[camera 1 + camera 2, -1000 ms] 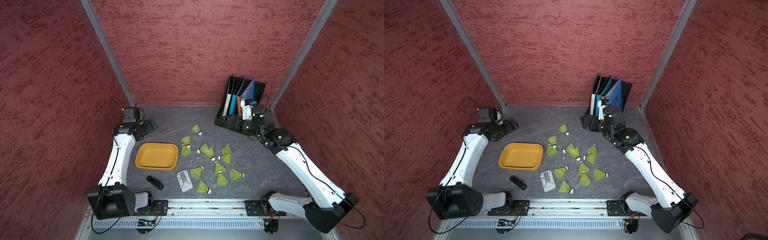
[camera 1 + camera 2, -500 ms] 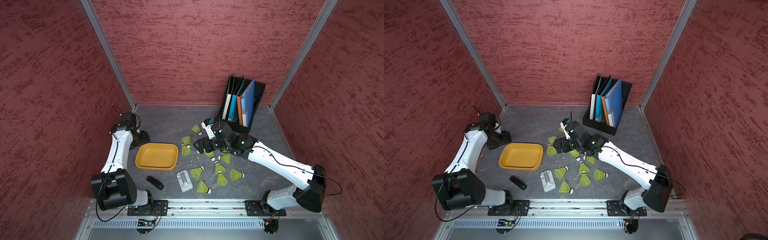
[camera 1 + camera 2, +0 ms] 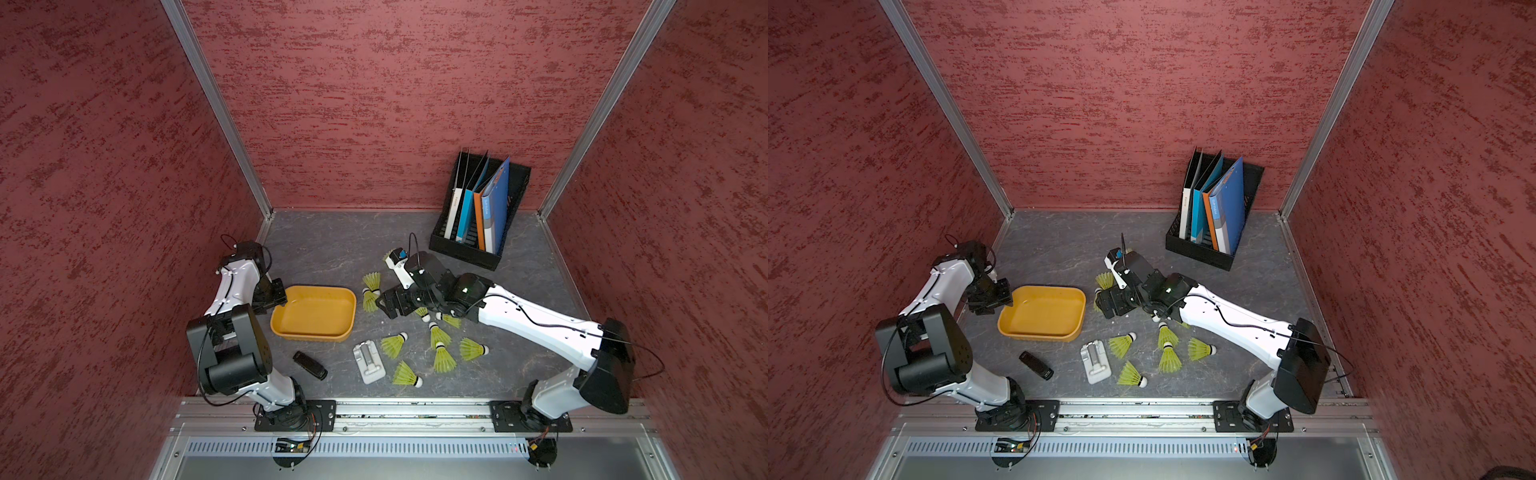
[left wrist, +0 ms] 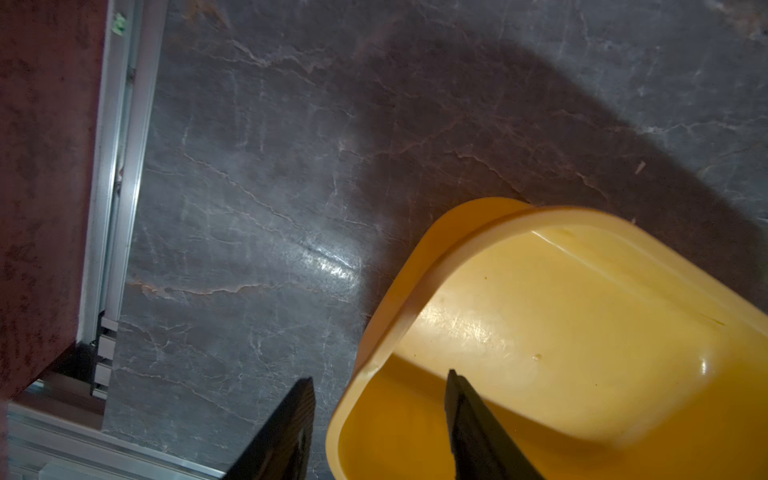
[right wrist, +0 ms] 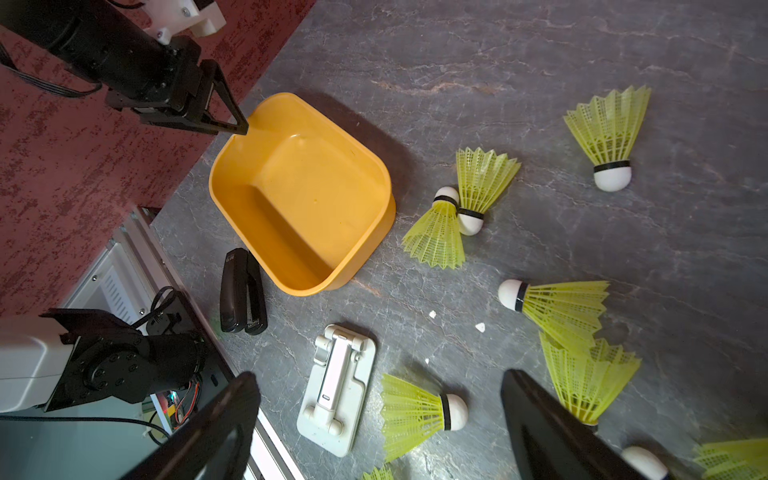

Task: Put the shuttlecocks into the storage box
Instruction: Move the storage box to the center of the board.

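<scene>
Though top views hide it, left fingers (image 4: 286, 432) straddle the glossy tray's (image 4: 415, 266) rounded rim, untouching; right fingers (image 5: 208, 432) spread, empty.

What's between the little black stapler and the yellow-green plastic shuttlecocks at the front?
A white plastic folding stand, lying flat on the table, seen in both top views.

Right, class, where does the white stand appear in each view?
In a top view: white stand, by the storage box's front corner.
In a top view: white stand, same corner.
Left wrist: not in it.
Right wrist: between black stapler and a shuttlecock, at.
Shared landmark: the storage box.
</scene>
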Motion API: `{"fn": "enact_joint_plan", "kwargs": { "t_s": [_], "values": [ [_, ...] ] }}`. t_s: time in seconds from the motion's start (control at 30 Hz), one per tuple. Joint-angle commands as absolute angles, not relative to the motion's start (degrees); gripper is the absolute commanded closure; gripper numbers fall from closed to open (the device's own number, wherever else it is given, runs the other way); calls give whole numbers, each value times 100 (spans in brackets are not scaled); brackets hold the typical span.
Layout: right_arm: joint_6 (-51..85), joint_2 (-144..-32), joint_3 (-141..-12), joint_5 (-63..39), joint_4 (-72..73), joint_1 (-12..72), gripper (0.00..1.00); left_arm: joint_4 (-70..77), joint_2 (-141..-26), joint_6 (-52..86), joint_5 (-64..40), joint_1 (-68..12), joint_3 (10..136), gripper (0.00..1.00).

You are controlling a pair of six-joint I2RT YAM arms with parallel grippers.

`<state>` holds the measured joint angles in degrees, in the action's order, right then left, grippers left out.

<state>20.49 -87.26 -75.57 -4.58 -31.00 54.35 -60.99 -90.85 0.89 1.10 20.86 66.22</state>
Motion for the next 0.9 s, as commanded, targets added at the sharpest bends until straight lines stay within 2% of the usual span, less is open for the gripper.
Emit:
{"fn": "enact_joint_plan", "kwargs": {
  "t_s": [0.0, 0.17, 0.33, 0.7, 0.87],
  "values": [
    [2015, -8867, -7476, -663, -2822, 5464, 6, -5884, -9178, -23, 58, 2124, 6636, 48],
    [2291, -9116, -7418, -946, -2548, 5462, 6, -5802, -9339, -65, 208, 2136, 6605, 50],
    [2372, -9313, -7495, -1037, -2508, 5465, 6, -5646, -9478, -63, 338, 2136, 6569, 58],
    [2330, -9461, -7658, -1014, -2622, 5462, 6, -5489, -9624, -28, 496, 2127, 6561, 84],
    [2296, -9456, -7699, -937, -2688, 5447, 7, -5443, -9582, 4, 672, 2137, 6565, 93]
  ]
}}
